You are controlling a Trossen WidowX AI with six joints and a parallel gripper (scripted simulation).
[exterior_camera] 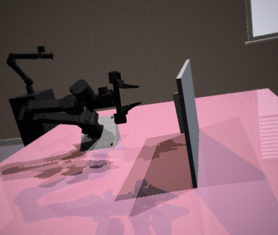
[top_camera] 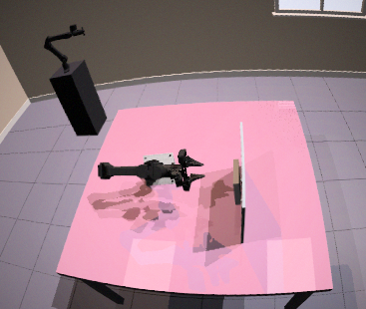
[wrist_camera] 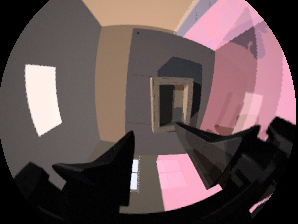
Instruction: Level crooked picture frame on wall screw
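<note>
The picture frame [top_camera: 236, 181] [exterior_camera: 178, 111] [wrist_camera: 155, 106] is tan and hangs on the near face of the upright panel [top_camera: 242, 159] [exterior_camera: 193, 125] [wrist_camera: 141, 100]. In the wrist view its long side looks slightly turned against the panel's far edge, but the lens bends lines, so I cannot tell the exact tilt. The screw and the notched strip are hidden. My gripper [top_camera: 203, 169] [exterior_camera: 139, 95] [wrist_camera: 154, 130] is open and empty, its fingers pointing at the panel. It stands short of the frame, with a clear gap, touching nothing.
The panel stands on the pink table [top_camera: 177, 125] [exterior_camera: 225, 110]. My arm rises from a light base plate [top_camera: 152, 158] [exterior_camera: 109, 142]. A black pedestal [top_camera: 79, 100] [exterior_camera: 17, 121] with another arm stands beyond the table at the back left. Shadows fall around the panel's foot.
</note>
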